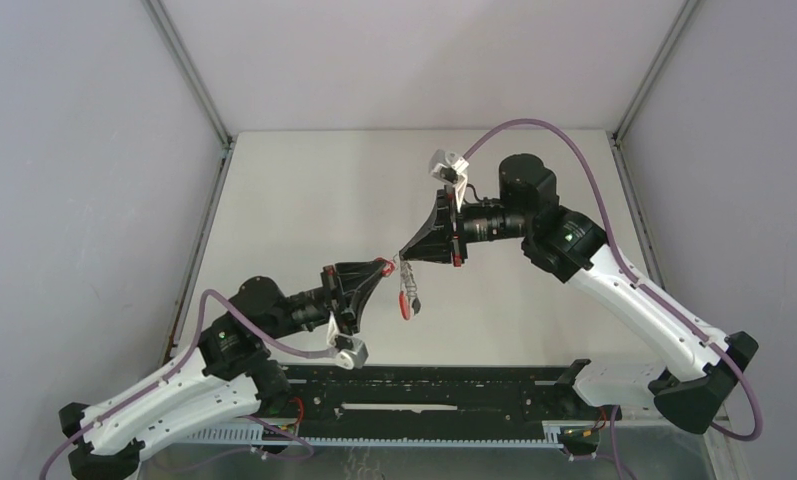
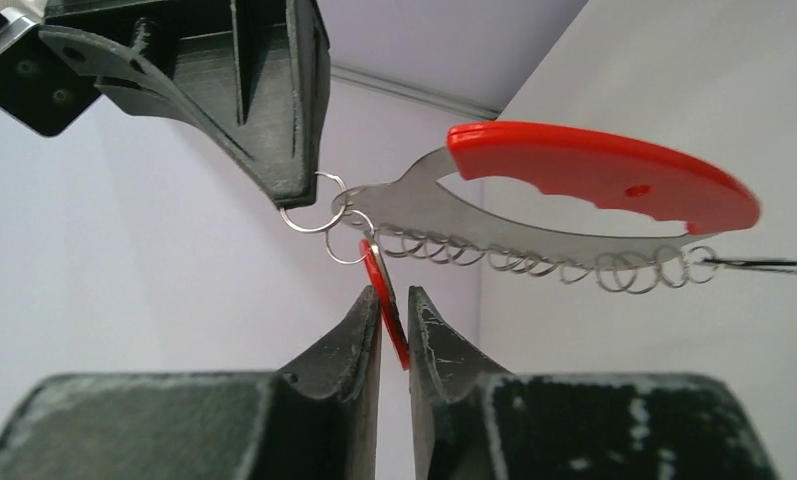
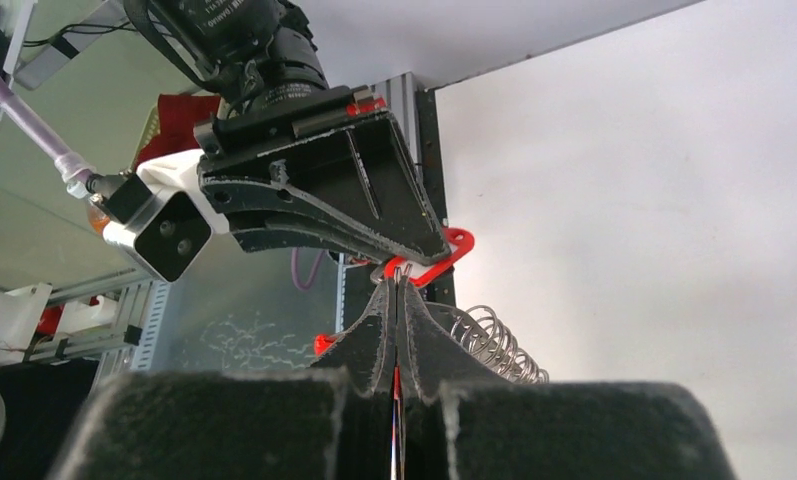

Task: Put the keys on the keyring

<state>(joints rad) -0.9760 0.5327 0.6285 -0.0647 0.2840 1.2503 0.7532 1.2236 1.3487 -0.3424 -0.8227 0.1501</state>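
Top external view: a pale table (image 1: 304, 200) is seen enclosed by grey walls (image 1: 74, 150) on metal corner posts, with a black rail (image 1: 424, 385) along its near edge. The two arms are brought tip to tip above the middle of the table. The left gripper (image 1: 374, 272) and the right gripper (image 1: 406, 256) are almost touching, and the keyring (image 1: 407, 298) hangs just beneath them, clear of the surface.

Left wrist view: the keyring is shown as a thick red arc over a silver-grey blade, along whose lower edge a row of small wire loops (image 2: 534, 262) is strung. A wire ring at its near end is pinched in the tip of the right gripper. A red tag (image 2: 386, 315) hangs from a ring there and lies slantwise between the left gripper's narrowly parted jaws. Whether it is actually squeezed cannot be told.

Right wrist view: the right gripper's jaws are pressed together, and the wire loops are seen end-on as a coil just beside them. The pale table is seen behind.
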